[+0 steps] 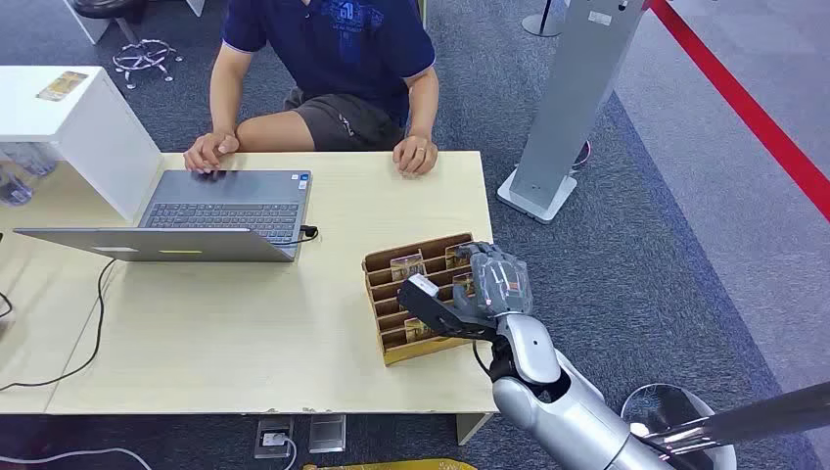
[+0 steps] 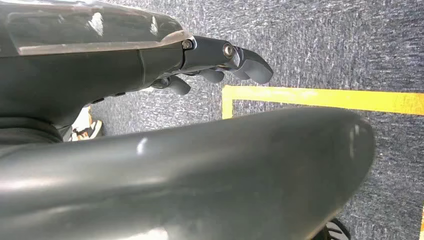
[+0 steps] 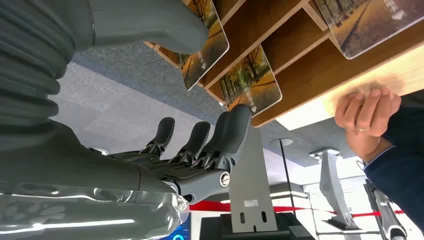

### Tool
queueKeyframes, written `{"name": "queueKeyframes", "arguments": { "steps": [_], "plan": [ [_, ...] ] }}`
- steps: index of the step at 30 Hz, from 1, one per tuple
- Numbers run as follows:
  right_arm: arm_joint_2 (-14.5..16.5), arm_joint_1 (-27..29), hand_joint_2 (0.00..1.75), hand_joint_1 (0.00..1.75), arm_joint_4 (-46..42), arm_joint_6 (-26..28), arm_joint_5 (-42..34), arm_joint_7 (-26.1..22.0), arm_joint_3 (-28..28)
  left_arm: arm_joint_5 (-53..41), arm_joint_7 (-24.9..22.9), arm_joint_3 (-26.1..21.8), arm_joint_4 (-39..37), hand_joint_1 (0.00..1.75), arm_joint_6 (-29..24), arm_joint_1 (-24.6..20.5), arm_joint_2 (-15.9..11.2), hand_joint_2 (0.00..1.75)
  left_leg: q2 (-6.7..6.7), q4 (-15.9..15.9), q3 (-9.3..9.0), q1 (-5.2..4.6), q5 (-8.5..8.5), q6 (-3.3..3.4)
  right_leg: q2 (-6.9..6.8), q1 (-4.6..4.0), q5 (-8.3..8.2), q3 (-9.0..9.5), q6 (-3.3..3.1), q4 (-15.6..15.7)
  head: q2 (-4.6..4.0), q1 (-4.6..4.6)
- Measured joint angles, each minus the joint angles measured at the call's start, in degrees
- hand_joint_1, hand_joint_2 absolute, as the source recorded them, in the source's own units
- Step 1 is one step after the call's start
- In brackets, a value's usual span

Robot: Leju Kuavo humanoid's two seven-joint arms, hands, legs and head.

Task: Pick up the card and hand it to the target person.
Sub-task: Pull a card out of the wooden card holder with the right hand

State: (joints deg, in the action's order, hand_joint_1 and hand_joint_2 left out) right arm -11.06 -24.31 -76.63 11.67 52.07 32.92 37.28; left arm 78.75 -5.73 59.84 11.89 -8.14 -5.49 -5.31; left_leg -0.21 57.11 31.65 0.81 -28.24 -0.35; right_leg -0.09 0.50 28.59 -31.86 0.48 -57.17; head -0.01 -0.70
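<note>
Our right hand (image 1: 486, 294), fingers spread and holding nothing, should pinch the thin, stiff, slippery card (image 3: 251, 80) just beyond its fingertips by its exposed edge.

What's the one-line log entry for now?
phase: reaching | right robot hand: open over card holder | card: still slotted | left robot hand: hanging, empty

A pale wooden rectangular table (image 1: 245, 333) is seen on grey-blue carpet. An open grey laptop (image 1: 210, 215) is set on it near the far edge, with a black cable (image 1: 83, 338) trailing from it across the top toward the left. A slotted brown wooden card rack (image 1: 396, 348) is placed by the right edge. A white box-shaped stand (image 1: 93, 127) is found at the far left corner. A seated person's two hands (image 1: 210, 152) are rested on the far edge
</note>
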Motion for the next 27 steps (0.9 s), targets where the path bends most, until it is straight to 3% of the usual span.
{"name": "queueKeyframes", "arguments": {
  "steps": [27],
  "plan": [
    [0.0,0.5,1.75,0.82,2.9,0.6,-0.2,-0.5,0.4,-0.3,0.5,0.0,0.0,0.0,0.7,0.0,0.0,0.0,0.0,0.0,-0.01,0.0,0.0,0.0,0.0,0.0,0.0,0.0,0.0,0.0,0.0,0.01]
  ]
}}
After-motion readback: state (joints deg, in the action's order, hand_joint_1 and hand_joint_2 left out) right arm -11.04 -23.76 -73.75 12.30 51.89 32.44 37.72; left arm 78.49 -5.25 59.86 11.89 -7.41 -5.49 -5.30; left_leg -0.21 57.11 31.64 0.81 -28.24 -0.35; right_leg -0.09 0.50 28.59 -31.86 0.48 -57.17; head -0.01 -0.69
